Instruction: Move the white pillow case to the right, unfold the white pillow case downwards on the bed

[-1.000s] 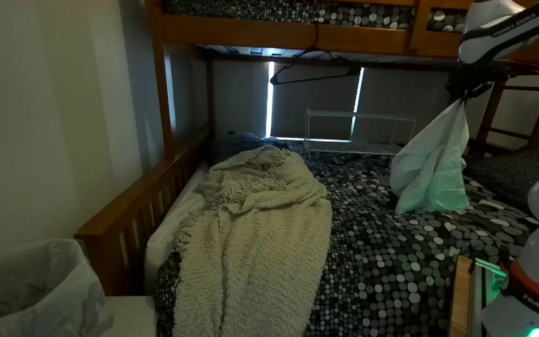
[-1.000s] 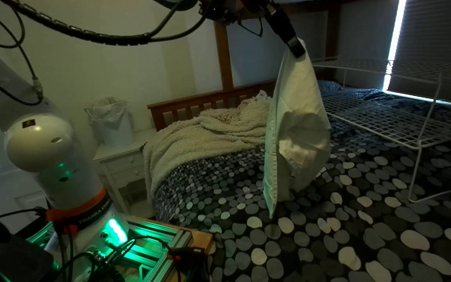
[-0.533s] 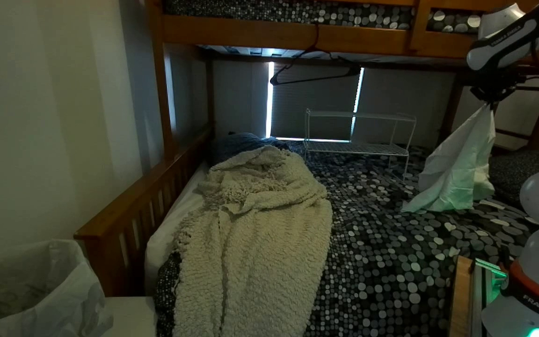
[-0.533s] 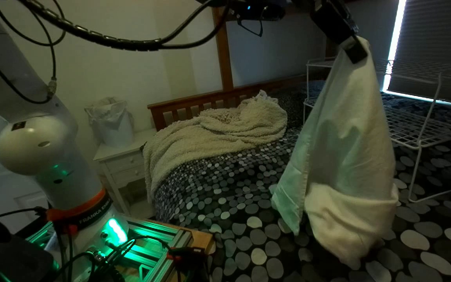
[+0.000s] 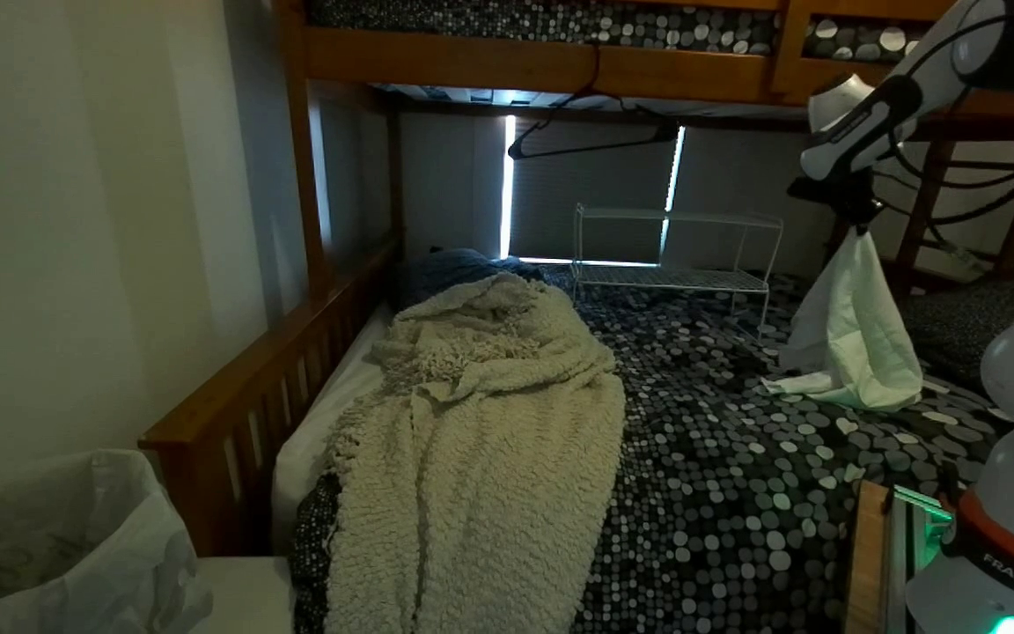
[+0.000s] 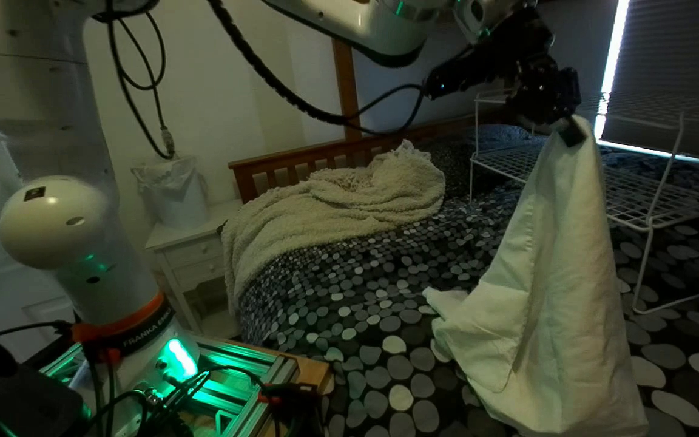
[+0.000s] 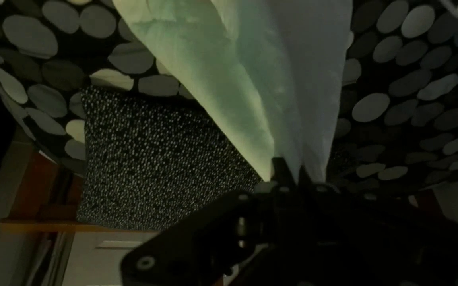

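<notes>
Claw (image 7: 292, 167) pinches white pillow case (image 6: 559, 291) (1 spot).

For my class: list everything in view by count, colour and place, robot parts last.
pillow case: 1, white, hanging, lower end apparently on the bed
bed: 1, brown bunk frame, dark dotted cover, under the blanket
blanket: 1, cream, rumpled along the bed's side
speckled pillow: at least 1, black and white, on the bed, opposite the blanket
rack: 1, white, on the bed near the blind
blind: 1, dark, behind the rack
hanger: 1, black, hanging in front of the blind
nightstand: 1, white, beside the bed
bin: 1, white, on the nightstand
arm: 1, white and black, reaching over the bed
mount: 1, silver and brown, under the arm
end effector: 1, black, gripping the pillow case's top
</notes>
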Robot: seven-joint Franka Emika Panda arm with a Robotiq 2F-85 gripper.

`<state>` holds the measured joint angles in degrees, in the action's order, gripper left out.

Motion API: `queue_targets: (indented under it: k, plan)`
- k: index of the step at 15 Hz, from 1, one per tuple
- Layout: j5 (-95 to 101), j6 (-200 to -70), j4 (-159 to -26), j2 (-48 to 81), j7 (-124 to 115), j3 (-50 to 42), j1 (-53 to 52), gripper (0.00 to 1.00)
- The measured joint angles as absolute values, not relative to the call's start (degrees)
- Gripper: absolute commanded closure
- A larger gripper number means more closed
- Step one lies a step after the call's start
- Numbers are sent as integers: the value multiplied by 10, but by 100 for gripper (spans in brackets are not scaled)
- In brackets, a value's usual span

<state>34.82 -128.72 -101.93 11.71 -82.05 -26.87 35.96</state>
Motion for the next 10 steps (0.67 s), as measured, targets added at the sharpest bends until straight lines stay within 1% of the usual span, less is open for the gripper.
queue_targets:
  k: [5, 10]
  plan:
    - [289, -1289, -983, 222, -859, -239, 276, 99]
    - [271, -1289, -942, 309, -868, -223, 195, 99]
